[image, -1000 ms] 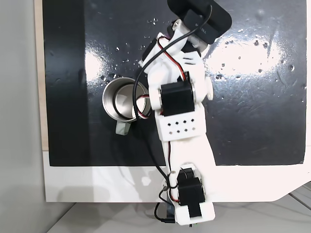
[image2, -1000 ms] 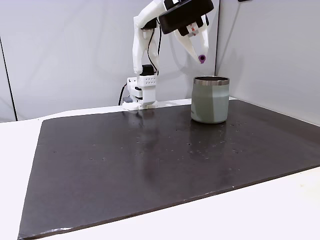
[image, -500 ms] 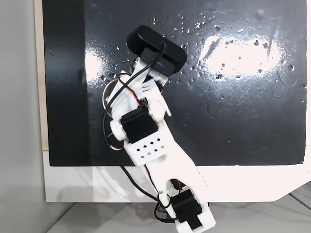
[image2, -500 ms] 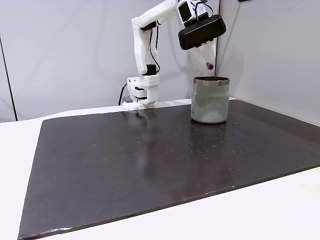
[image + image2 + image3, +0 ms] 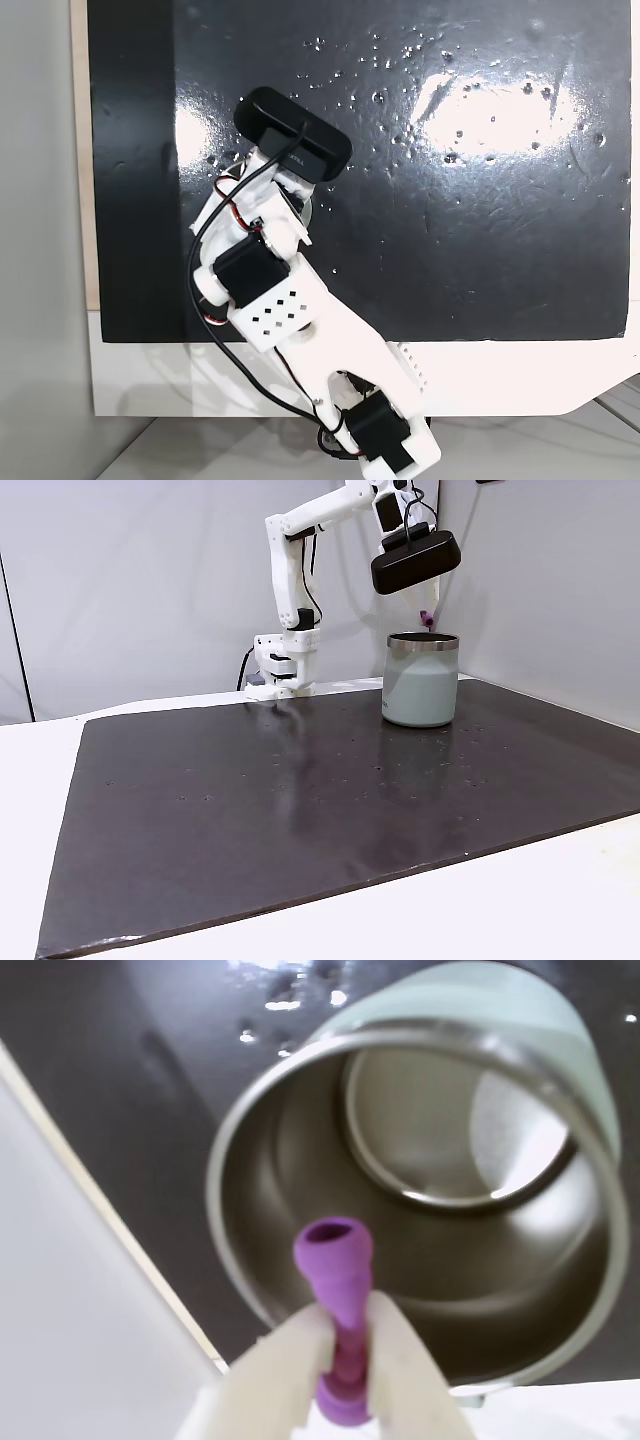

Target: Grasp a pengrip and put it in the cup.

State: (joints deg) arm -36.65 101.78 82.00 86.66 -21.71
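The gripper (image 5: 345, 1345) pinches the purple pengrip (image 5: 337, 1290) tight between its two fingers, holding it just above the cup (image 5: 560, 1090), near the rim. In the wrist view the pengrip's free end points into the cup's mouth. I'd nudge it further over the cup's middle, then part the fingers cleanly so it drops inside.

Directly below the gripper (image 5: 345, 1335) stands the cup (image 5: 430, 1200), the pengrip (image 5: 335, 1280) pinched between its fingers above the cup's opening.
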